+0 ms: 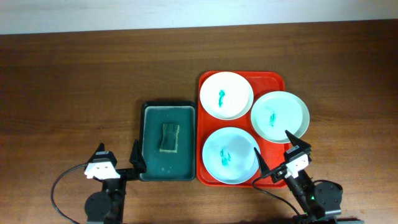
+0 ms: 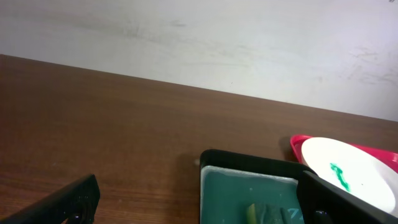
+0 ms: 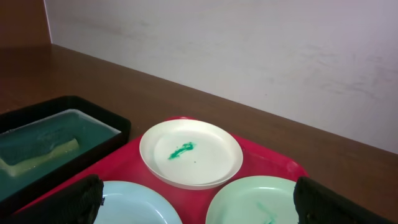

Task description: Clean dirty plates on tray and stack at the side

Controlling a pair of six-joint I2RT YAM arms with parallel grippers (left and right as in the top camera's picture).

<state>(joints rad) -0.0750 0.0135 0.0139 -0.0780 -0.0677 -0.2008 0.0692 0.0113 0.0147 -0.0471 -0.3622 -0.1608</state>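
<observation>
1. A brown wooden bench [image 1: 74, 81] fills the overhead view, with a pale wall [image 3: 249, 43] behind it.
2. The red tray [image 1: 272, 79] sits right of centre and carries three plates: a white plate [image 1: 226, 95] at upper left, a pale green plate [image 1: 280, 116] overhanging the right rim, and a pale blue plate [image 1: 231, 155] below. Each has a teal smear.
3. A dark green tray [image 1: 183, 158] lies just beside it on the left, holding a sponge [image 1: 168, 137].
4. Low in the frame, the left jaws stand spread and empty by the green tray's lower left corner. The right jaws are likewise spread and empty at the red tray's lower right corner.
</observation>
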